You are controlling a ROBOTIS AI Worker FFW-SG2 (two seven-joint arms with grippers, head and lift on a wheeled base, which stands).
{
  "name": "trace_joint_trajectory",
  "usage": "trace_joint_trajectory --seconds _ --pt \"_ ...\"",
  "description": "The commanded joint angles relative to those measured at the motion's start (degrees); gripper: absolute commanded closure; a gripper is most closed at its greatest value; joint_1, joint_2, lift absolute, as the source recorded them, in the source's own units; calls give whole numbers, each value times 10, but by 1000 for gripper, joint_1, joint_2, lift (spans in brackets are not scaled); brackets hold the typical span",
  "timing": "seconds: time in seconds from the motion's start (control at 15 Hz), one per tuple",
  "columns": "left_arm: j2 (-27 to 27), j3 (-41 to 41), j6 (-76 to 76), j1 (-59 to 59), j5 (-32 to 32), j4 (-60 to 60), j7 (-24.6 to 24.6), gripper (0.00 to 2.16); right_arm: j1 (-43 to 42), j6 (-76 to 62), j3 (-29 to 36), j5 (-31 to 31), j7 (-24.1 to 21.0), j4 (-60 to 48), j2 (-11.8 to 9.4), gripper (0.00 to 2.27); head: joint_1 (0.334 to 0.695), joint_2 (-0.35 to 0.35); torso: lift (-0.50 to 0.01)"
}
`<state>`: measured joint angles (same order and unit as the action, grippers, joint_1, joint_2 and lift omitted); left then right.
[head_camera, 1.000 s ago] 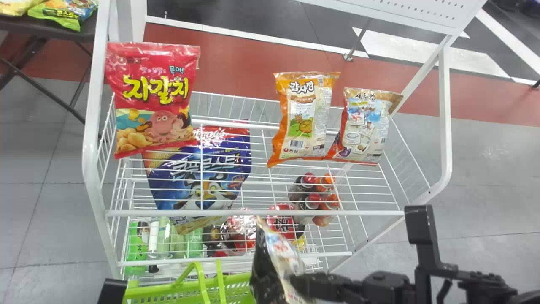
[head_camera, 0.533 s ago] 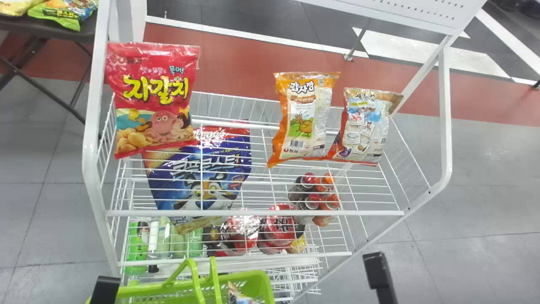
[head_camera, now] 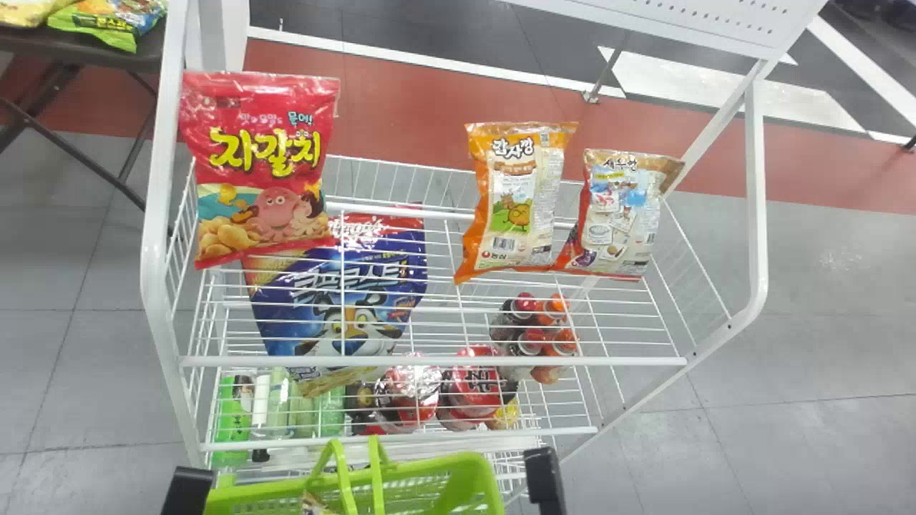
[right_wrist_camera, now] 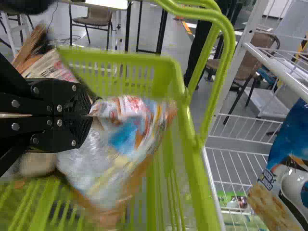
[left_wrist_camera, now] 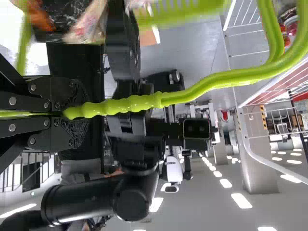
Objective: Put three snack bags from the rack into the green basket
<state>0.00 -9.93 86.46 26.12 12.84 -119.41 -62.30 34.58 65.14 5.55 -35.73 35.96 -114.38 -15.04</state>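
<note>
Right claw [right_wrist_camera: 90,115] is pinching a snack bag [right_wrist_camera: 122,139]; far end is pointing at basket wall [right_wrist_camera: 195,178] ahead of claw, so letting go there is probably risking a snag.

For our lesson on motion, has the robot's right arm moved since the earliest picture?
Yes: against the white rack in the head view, the right arm has moved left and down the picture, to beside the green basket.

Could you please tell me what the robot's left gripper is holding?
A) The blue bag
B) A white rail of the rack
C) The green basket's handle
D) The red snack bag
C: the left gripper has its fingers closed on the basket's green handle.
</note>
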Motion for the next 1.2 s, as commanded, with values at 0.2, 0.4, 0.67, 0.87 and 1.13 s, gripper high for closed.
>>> trace_joint_trajectory --seconds 0.2,0.4,0.67,0.87,1.13 --pt "-1 -4 7 4 0 -6 2 1568 -19 -47 -18 21 -5 65 -3 755 695 -350 0" --pt "-1 -5 7 3 -2 -5 4 1568 22 -42 16 33 -8 -19 -8 2 695 -350 0" --pt "-1 -5 7 2 -2 -4 4 1568 44 46 76 44 -7 -143 -8 56 695 -350 0" --pt "-1 -4 7 1 -2 -3 4 1568 53 0 126 33 -6 -191 14 60 695 -350 0" --pt "-1 -4 2 1 -2 1 4 1568 40 -263 145 52 -42 -207 26 134 695 -350 0"
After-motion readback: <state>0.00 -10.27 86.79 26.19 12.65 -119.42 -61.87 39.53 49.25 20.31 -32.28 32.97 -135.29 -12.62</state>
